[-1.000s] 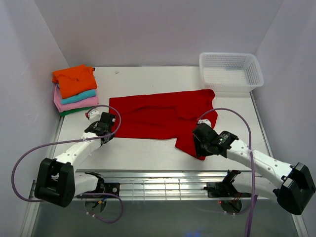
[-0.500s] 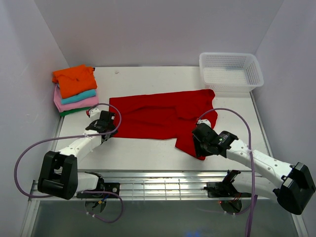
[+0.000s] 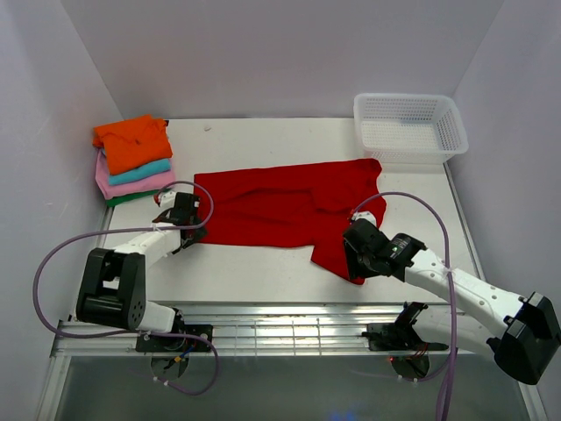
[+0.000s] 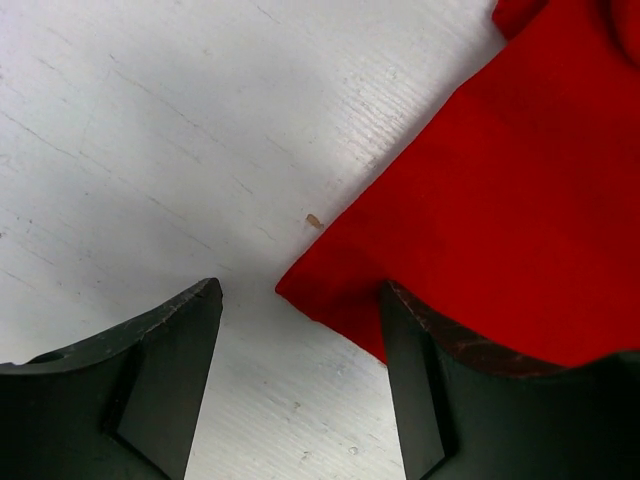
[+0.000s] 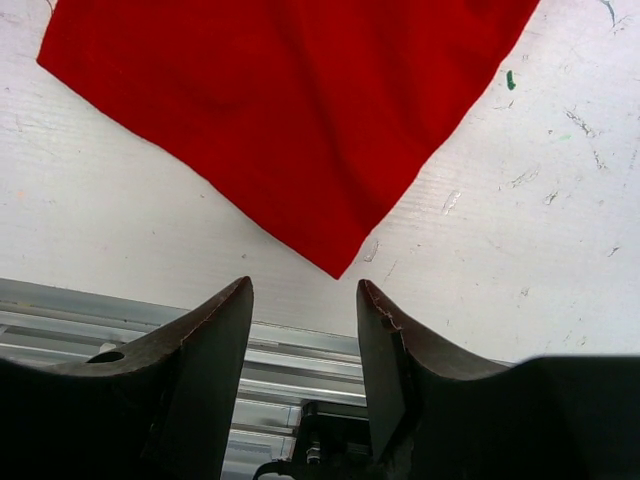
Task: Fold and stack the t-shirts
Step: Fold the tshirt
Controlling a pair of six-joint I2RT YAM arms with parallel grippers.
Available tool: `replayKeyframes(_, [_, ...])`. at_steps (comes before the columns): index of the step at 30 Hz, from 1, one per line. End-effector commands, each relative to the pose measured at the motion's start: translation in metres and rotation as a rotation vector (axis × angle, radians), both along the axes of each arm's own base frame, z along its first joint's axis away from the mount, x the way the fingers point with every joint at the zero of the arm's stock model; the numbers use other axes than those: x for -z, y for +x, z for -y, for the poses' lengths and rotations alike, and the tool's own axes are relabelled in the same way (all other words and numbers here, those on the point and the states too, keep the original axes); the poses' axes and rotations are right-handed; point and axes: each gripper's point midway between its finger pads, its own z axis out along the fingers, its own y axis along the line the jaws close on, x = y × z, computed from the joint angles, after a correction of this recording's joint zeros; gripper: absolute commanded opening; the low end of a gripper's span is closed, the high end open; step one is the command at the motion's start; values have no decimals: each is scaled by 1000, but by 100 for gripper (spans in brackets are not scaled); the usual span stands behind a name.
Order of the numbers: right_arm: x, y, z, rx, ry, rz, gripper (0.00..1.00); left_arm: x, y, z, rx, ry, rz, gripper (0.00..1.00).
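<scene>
Over the last second the left fingers have spread apart. They now stand released on either side of the near-left corner of the red t-shirt, which lies flat on the counter between them and is no longer pinched. The left arm's rear links have also swung closer to that corner. The right fingers have not changed: they are parted and empty, hovering just short of the shirt's near-right point, with bare counter between them. The shirt itself has not shifted. It lies spread out, its far-right corner just in front of the white mesh basket and the rest reaching leftward from there. My reading is that neither arm holds the cloth, so the fold has yet to be made and a fresh grasp on a corner is needed first. Five t-shirts are in view. One is the red one, lying open, and four are folded in a pile well to the left of the basket: orange tee on top, then teal tee, pink tee and dark green tee. There is one basket, and nothing can be seen inside it.
</scene>
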Motion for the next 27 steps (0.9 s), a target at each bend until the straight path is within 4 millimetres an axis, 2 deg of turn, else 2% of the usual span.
replayKeyframes(1, [-17, 7, -3, 18, 24, 48, 52, 1, 5, 6, 17, -35, -5, 73])
replayKeyframes(6, [-19, 8, -4, 17, 28, 52, 53, 8, 5, 3, 13, -31, -39, 61])
replayKeyframes(9, [-20, 8, -4, 19, 28, 55, 53, 9, 5, 2, 8, -23, -50, 50])
replayKeyframes(10, [-19, 8, -4, 19, 26, 53, 53, 9, 5, 1, 5, -18, -49, 43])
replayKeyframes(11, [-19, 8, -4, 18, 23, 51, 53, 8, 5, 0, 3, -18, -46, 40])
replayKeyframes(15, [-13, 5, -3, 18, 4, 25, 53, 7, 5, 0, 3, -18, -43, 22])
replayKeyframes(21, [4, -7, 1, 35, -34, -54, 54, 7, 4, 2, 4, -28, -48, 0])
replayKeyframes(27, [25, -22, 11, 85, -87, -127, 56, 2, 1, 7, 13, -57, -29, 0])
